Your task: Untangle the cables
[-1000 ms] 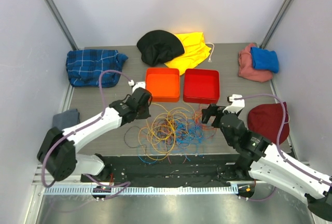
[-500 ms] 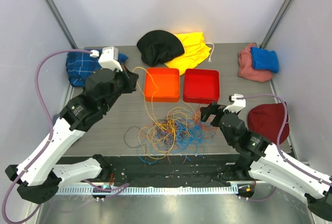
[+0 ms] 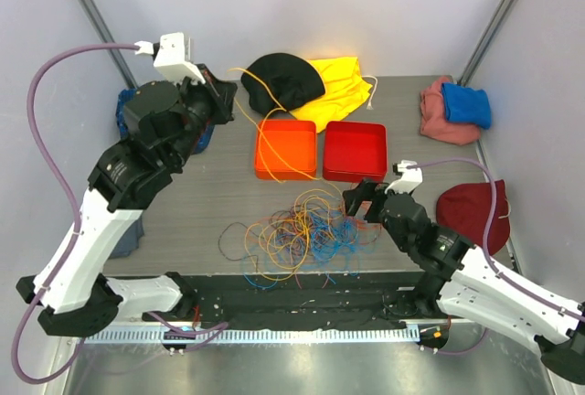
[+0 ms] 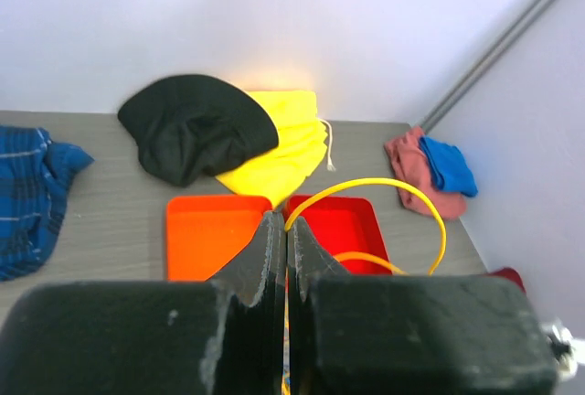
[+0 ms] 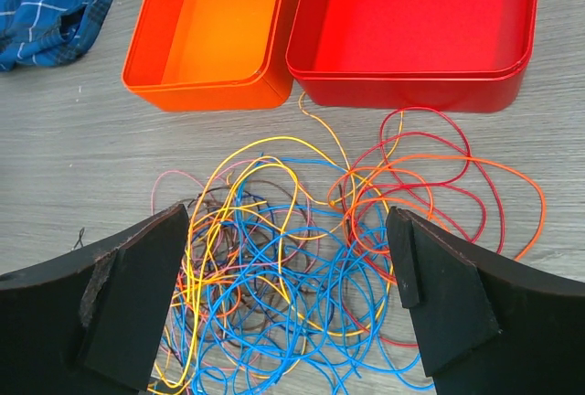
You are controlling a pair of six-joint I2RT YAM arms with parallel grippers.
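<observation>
left pincer (image 4: 281, 235) way up high, pinched tight on a yellow cable (image 4: 366, 181), right pincer (image 5: 288, 230) spread wide over the tangle (image 3: 302, 230) on the table (image 3: 201, 203)

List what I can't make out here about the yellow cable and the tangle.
1. Left wrist: the yellow cable's lower run and the whole cable tangle are hidden behind the left gripper's own shut fingers.
2. Top external: the yellow cable's path inside the tangle can't be followed, because the strands are too thin and overlap.
3. Right wrist: the tangle's near edge is cut off by the bottom of the frame and covered by the right gripper's fingers.
</observation>
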